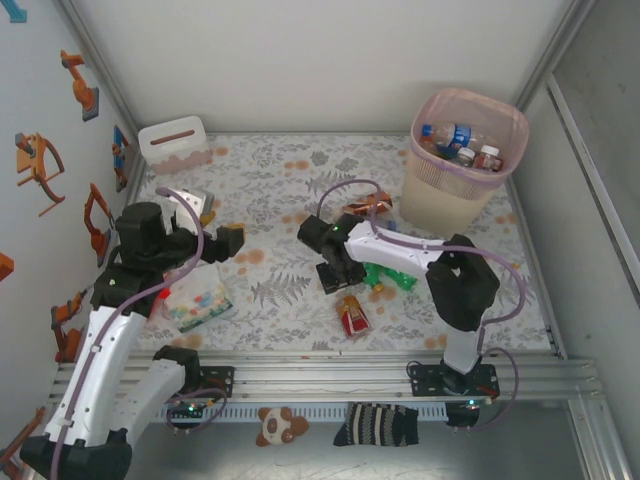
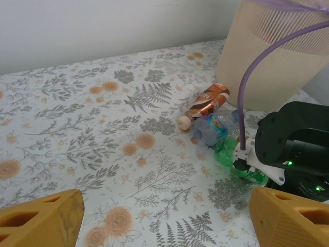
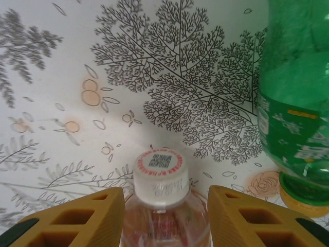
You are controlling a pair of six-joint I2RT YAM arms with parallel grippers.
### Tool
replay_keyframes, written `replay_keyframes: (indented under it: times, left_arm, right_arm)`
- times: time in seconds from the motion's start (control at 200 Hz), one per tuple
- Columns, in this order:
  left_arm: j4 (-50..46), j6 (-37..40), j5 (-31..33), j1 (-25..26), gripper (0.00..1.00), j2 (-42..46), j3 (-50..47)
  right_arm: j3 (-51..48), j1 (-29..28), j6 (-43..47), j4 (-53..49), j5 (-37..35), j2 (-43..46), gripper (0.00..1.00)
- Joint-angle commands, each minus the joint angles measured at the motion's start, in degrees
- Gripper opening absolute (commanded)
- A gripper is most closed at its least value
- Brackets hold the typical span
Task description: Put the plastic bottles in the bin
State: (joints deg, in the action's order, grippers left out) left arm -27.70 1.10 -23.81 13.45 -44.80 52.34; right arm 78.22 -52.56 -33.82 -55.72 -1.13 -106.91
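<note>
Right gripper (image 3: 165, 198) jaws part open at clear white-capped bottle (image 3: 158, 167); green bottle (image 3: 295, 92) just beside. Left gripper (image 2: 164, 221) jaws wide apart, empty, over table (image 2: 77, 103). Bin (image 1: 445, 205) held several bottles (image 1: 455, 138).

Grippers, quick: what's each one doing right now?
Left gripper: open, empty.
Right gripper: part open, moving to a clear bottle with a white cap.

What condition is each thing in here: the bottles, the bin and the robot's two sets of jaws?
Left gripper: jaws open, empty.
Right gripper: jaws part open at the white-capped bottle.
Green bottle: lying down, capped.
Brown bottle: lying down, capped.
Blue-labelled bottle: lying down.
Bin: upright, several bottles inside.
</note>
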Motion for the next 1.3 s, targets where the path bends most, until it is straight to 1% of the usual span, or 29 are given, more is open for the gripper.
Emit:
replay_keyframes:
  times: [0.0, 0.2, 0.33, 0.576, 0.706, 0.831, 1.297]
  left_arm:
    - [0.22, 2.71, 1.07, -0.3, 0.83, 0.32, -0.92]
    - [0.11, 2.76, 1.3, -0.27, 0.84, -0.36, -0.89]
    - [0.06, 2.8, 1.21, -0.28, 0.84, -0.69, -0.74]
    - [0.08, 2.82, 1.38, -0.29, 0.85, -0.6, -0.83]
    - [0.11, 2.77, 1.31, -0.34, 0.85, -0.66, -0.83]
    - [0.1, 2.85, 1.54, -0.27, 0.85, -0.8, -0.83]
    - [0.19, 2.9, 1.42, -0.32, 0.85, -0.73, -0.89]
  right_arm:
    - [-0.91, -0.35, 0.41, 1.51, -1.52, -1.85, 0.46]
    - [-0.79, -0.36, 1.34, 3.16, -1.16, -5.02, 0.44]
    - [-0.95, -0.36, 1.66, 3.21, -1.49, -5.76, 0.4]
    - [-1.06, -0.36, 1.65, 2.36, -2.17, -4.29, 0.31]
    - [-0.29, -0.33, 1.5, 1.24, -2.81, -2.43, 0.27]
    - [1.31, -0.36, 1.46, -0.06, -3.52, 0.31, 0.25]
    - [10.91, 0.58, 1.42, -1.5, -7.0, 10.67, 0.25]
